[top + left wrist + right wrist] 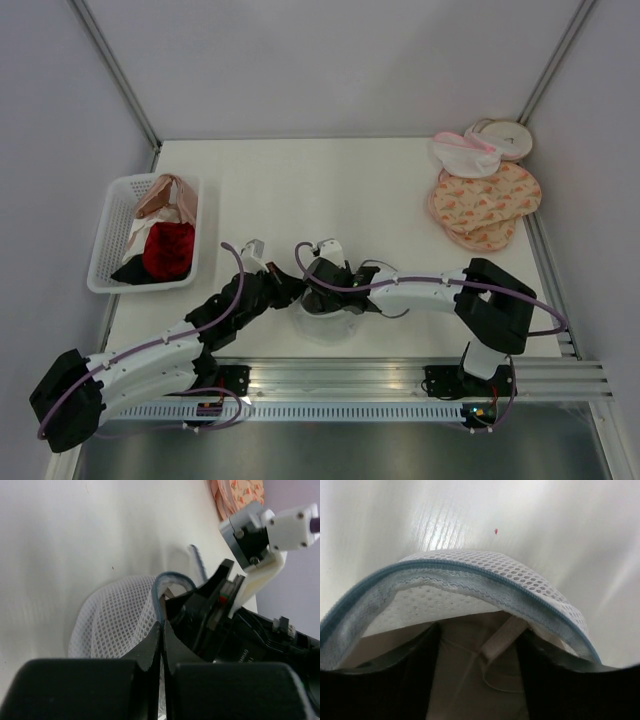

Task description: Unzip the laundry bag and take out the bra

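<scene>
Honeycomb-mesh laundry bag pinched by left hand; right hand gapes around soft bra.

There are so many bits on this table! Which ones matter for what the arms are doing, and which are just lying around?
In the job: laundry bag, bra inside it, left gripper pinching the bag, right gripper open at its mouth.
Lying about: white basket, red garment and pink-peach garment in it, peach patterned rounds, white mesh pouch.
</scene>
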You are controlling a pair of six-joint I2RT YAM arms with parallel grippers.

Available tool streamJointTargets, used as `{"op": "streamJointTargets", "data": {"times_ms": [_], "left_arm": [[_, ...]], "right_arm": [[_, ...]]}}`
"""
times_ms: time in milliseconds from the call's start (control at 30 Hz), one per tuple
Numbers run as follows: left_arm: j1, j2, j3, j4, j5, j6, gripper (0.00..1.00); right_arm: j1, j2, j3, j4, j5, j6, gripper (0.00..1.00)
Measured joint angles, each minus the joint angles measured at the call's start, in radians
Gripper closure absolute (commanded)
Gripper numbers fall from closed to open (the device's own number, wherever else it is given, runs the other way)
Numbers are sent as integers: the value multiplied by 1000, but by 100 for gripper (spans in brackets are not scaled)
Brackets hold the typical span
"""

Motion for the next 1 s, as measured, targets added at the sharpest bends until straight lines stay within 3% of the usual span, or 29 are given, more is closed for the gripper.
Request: {"op": "streamJointTargets", "data": {"times_ms": [33,67,100,133,167,400,767,1000], "left_arm": [[0,0,-7,1,0,-4,98],[-1,0,-11,3,4,-8,98],[-2,0,-15,6,9,-13,98],[-2,-1,-18,9,11,-16,98],[-2,-2,-19,12,11,-18,98],[-2,-35,-23,13,9,-23,98],[-2,-42,-23,5,5,-23,98],[-2,-25,-23,5,5,-23,98]], "right_arm": [[0,15,4,9,2,1,51],[0,29,8,23,4,0,73],[0,39,11,36,5,-4,86],[-1,45,14,48,8,-3,96],[-1,49,16,55,9,1,100],[-2,-24,0,32,-8,-11,100],[0,-443,-34,8,-112,-97,100],[0,-480,-35,0,-112,-126,100]]}}
